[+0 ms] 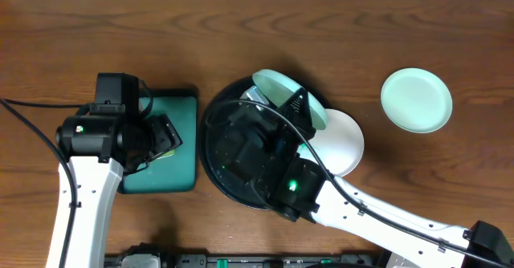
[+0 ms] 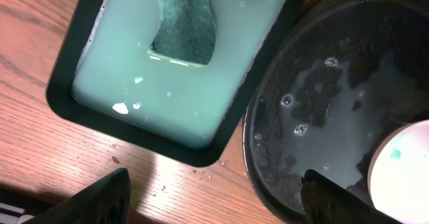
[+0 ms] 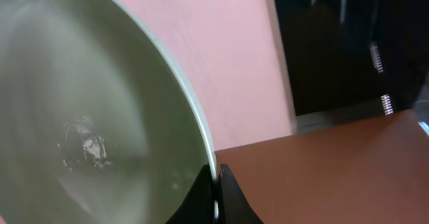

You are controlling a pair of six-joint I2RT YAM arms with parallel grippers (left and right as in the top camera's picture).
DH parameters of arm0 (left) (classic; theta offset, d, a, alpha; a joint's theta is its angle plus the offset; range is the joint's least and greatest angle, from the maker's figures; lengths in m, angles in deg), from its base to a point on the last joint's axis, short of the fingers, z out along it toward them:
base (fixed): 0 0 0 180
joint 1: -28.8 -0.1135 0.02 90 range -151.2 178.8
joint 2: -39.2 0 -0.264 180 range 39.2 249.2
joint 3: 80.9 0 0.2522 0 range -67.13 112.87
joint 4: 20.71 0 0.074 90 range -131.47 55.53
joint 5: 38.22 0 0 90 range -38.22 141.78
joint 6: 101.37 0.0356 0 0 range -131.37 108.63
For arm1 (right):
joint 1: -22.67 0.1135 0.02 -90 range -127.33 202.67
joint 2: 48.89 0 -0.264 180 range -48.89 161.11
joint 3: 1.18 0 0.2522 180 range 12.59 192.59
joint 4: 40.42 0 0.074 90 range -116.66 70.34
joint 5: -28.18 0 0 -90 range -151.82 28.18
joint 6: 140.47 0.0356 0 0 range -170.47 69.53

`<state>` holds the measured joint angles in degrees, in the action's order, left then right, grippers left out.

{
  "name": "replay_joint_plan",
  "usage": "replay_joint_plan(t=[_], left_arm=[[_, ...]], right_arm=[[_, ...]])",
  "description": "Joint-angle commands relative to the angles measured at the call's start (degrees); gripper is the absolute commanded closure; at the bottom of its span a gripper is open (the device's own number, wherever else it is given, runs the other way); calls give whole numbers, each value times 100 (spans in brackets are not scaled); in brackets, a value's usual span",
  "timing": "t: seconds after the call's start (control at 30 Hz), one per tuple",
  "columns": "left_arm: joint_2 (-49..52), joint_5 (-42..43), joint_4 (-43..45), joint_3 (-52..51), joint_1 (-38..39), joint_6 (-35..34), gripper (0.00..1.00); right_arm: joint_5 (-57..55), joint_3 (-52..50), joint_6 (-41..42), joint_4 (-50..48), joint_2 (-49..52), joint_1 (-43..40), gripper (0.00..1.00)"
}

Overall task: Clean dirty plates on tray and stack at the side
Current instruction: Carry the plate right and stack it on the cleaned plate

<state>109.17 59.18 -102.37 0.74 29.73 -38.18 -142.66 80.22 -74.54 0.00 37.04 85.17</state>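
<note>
**Left side.** Your left gripper hangs spread wide and empty over the near rim of the rectangular teal tray. That tray holds milky fluid, with a green sponge lying in it.

**Centre.** The round black tray sits just beside the teal one, their rims close, and its floor is wet and speckled. Your right gripper is pressed together on the rim of 1 mint plate, held tilted above the black tray's far side. A dull smudge shows near the plate's centre.

**Handling.** Judge the plate light, rigid and probably wet, so slick at the rim. The edge pinch is narrow and the plate could pivot or slip under scrubbing. Support the face when you wipe it.

**Right side.** 1 white plate lies at the black tray's right edge. It carries a blue-green smear. I cannot tell whether it sits wholly inside. 1 further mint plate rests on the table, well apart.

**Clearance.** Open table lies right of the black tray and around that mint plate. The gap between the 2 trays is tight.
</note>
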Motion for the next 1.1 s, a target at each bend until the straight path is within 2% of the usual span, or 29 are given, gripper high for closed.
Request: replay_joint_plan(t=[0.0, 0.37, 0.5, 0.57, 0.67, 0.8, 0.87, 0.9, 0.97, 1.03, 1.07], left_arm=[[2, 9, -17, -15, 17, -24, 19], [2, 9, -17, -15, 17, -24, 19], [2, 9, -17, -15, 17, -24, 19], [2, 9, -22, -15, 17, -22, 19], [2, 7, -11, -15, 17, -22, 19], [2, 2, -57, -15, 17, 31, 19], [2, -98, -55, -15, 17, 42, 19], [2, -96, -37, -15, 17, 39, 19], [2, -96, -52, -15, 17, 42, 19], [2, -96, -79, -15, 17, 42, 19], [2, -96, -81, -15, 17, 42, 19]], right_arm=[[-522, 55, -352, -50, -94, 98, 99], [-584, 55, -452, -166, -94, 98, 99], [66, 55, -140, -179, -87, 114, 99], [44, 55, -151, -146, -85, 297, 99], [1325, 52, 400, -140, -70, 192, 99], [1086, 59, 942, 267, -74, 391, 99], [2409, 57, 1329, 354, -61, 188, 99], [2658, 57, 1475, 444, -61, 101, 99], [3563, 57, 2693, 918, -61, -192, 99], [4562, 50, 3447, 1143, -9, -568, 99], [5285, 48, 3987, 1250, 66, -1019, 99]])
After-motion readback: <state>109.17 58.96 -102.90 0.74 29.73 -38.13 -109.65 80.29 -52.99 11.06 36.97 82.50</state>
